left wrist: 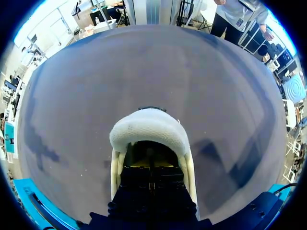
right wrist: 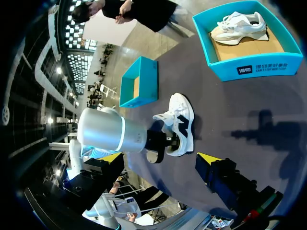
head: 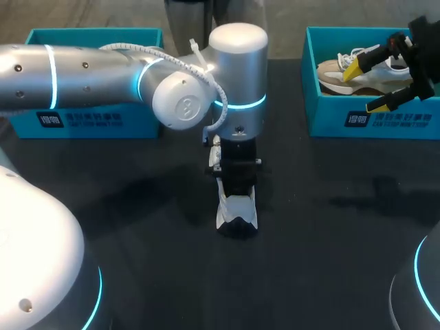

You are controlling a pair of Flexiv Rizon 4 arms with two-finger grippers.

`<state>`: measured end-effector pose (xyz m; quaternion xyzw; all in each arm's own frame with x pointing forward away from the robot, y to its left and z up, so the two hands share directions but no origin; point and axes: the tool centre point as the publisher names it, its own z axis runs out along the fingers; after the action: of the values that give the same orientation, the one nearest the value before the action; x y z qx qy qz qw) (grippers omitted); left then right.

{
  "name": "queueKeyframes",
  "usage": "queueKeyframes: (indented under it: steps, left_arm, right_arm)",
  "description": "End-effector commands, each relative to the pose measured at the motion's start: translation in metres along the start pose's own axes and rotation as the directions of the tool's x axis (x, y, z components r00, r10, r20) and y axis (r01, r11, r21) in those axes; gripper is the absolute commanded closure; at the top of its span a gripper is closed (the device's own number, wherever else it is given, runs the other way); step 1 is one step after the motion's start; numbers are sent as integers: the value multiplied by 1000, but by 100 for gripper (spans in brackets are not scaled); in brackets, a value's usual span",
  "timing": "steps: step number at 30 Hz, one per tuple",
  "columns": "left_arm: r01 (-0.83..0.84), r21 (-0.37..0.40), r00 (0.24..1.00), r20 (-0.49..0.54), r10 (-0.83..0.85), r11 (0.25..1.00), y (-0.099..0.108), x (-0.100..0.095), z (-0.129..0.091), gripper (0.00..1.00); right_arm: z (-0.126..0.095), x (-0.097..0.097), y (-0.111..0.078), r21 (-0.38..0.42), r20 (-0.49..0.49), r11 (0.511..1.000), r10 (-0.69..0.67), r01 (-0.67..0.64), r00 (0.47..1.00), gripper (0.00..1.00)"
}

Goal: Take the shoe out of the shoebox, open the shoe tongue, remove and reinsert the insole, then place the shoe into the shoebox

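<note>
Left fingers (head: 237, 182) are sitting down inside the opening of the white-and-navy shoe (head: 237, 212), which is standing on its sole mid-tabletop (head: 330, 227). They're shut, but can't tell whether they're pinching the insole, since the shoe's upper is hiding the tips in the left wrist view. Right fingers (head: 366, 87) are hanging spread wide with nothing in them, well apart from the action, over the right shoebox (head: 323, 124), which is already holding a second tan-and-white shoe (head: 333, 74). Main risk as I'm reading it: nothing is pinning the shoe down, so any upward pull on the insole is likely dragging the whole shoe up or tipping it onto its side. If the fingers are wedging against the lining, same result. Bringing the right arm across to brace it is risking a clash with the left wrist, which is crowding that spot. Also worth watching which box is getting the shoe: the left shoebox (head: 89, 124) is looking empty.
</note>
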<state>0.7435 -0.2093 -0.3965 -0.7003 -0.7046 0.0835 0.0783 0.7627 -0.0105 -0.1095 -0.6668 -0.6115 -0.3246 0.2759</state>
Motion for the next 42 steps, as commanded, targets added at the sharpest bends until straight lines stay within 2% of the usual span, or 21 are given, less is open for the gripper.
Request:
queueKeyframes:
  steps: [1, 3, 6, 10, 13, 18, 19, 28, 37, 41, 42]
  left_arm:
    - [3, 3, 1000, 1, -3, 1000, 2, -3, 9, 100]
    - [3, 4, 1000, 2, -3, 1000, 2, -3, 9, 100]
    - [-1, -8, 999, 37, 1, 1000, -2, 1, -2, 100]
    - [1, -77, 998, 67, 4, 997, -5, 8, -28, 100]
    - [-9, -125, 997, 69, 18, 992, -4, 9, -33, 100]
    - [-9, -126, 997, 74, 18, 992, 3, 9, -23, 100]
    - [-16, -148, 999, 48, 23, 989, 3, 6, -21, 100]
    - [-33, -154, 999, 19, 36, 988, 9, 0, -5, 100]
    - [-7, -84, 1000, 15, 9, 996, 8, -2, 23, 100]
    - [-9, -86, 1000, 5, 9, 996, 7, -2, 24, 100]
    - [-13, -100, 1000, 9, 14, 995, 5, -3, 19, 100]
  right_arm:
    - [1, 1, 0, 0, 3, 1000, 2, -2, 1000, 0]
    - [1, 1, 0, 0, 3, 1000, 2, -2, 1000, 0]
    - [1, 1, 0, 0, 3, 1000, 2, -2, 1000, 0]
    - [1, 1, 0, 0, 3, 1000, 2, -2, 1000, 0]
    - [1, 1, 0, 0, 3, 1000, 2, -2, 1000, 0]
    - [1, 1, 0, 0, 3, 1000, 2, -2, 1000, 0]
    - [1, 1, 0, 0, 3, 1000, 2, -2, 1000, 0]
    - [1, 1, 0, 0, 3, 1000, 2, -2, 1000, 0]
    - [1, 1, 0, 0, 3, 1000, 2, -2, 1000, 0]
    - [1, 1, 0, 0, 3, 1000, 2, -2, 1000, 0]
    - [1, 1, 0, 0, 3, 1000, 2, -2, 1000, 0]
